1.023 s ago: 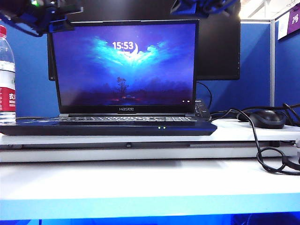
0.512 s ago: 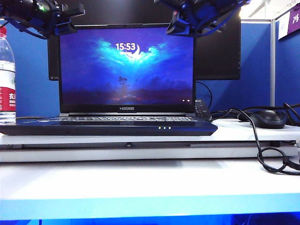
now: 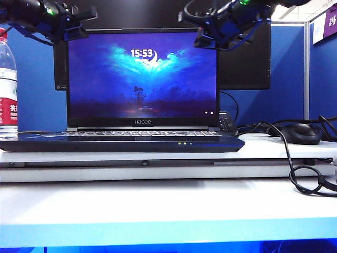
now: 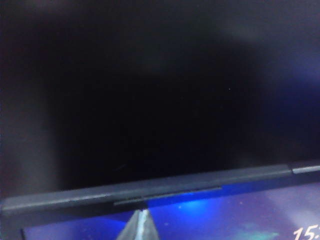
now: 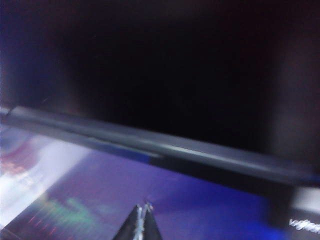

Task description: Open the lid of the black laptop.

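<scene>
The black laptop (image 3: 126, 141) is set mid-tabletop, lid (image 3: 142, 76) upright. Left claw (image 4: 139, 226) at eleven o'clock, right claw (image 5: 142, 222) at one, both pinched closed. Thin, stiff panel; top edge is best pushed.

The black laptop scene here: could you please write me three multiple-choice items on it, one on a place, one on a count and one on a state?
1. Where is the mouse?
A. right of the black laptop
B. on its keyboard
C. beside the water bottle

2. How many small lights glow on the laptop's front edge?
A. one
B. three
C. six

3. How does the lid stand?
A. shut flat
B. barely cracked
C. raised, screen lit

Answers: 1 A, it lies on the white desk to the right. 2 B, three dots show. 3 C, the wallpaper and clock face the camera, with the left tool and right tool at its top corners.
</scene>
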